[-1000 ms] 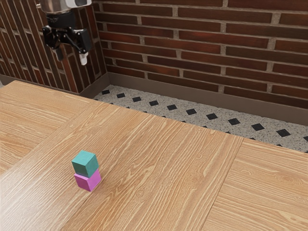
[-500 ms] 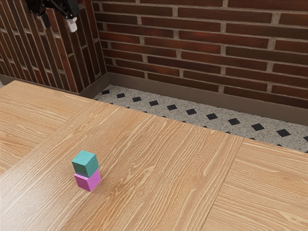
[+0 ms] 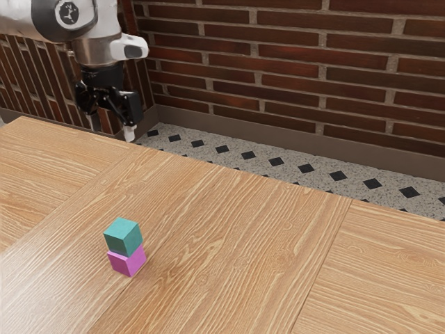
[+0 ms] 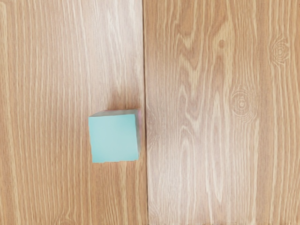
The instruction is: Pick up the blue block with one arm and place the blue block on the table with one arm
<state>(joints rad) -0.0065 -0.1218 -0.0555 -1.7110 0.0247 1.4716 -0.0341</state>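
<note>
Exterior view: a robot arm [image 3: 97, 49] comes in from the exterior view's upper left, its black gripper [image 3: 112, 133] pointing down, well above the tabletop. The two fingers stand apart with nothing between them, so the gripper is open and empty.

The blue block [image 3: 124, 237], a teal-blue cube, rests on top of a pink block [image 3: 127, 261], lower in the exterior view than the gripper and well apart from it. The two cubes touch and sit slightly out of line. In the wrist view, which looks down on the blue block's flat top, its sides run nearly parallel to a dark seam [image 4: 146, 178] just beside it. Being a cube, it has no long axis to match. The one arm must serve; it seems to need a long descent, perhaps with a small sideways correction, and a grip high enough to leave the pink block undisturbed. A low or off-centre approach could topple the stack.

The table [image 3: 250, 243] is pale wood with strong grain. Behind it are a dark red brick wall [image 3: 278, 69], a brown baseboard [image 3: 278, 133] and a speckled grey floor [image 3: 222, 158] with black diamonds.
</note>
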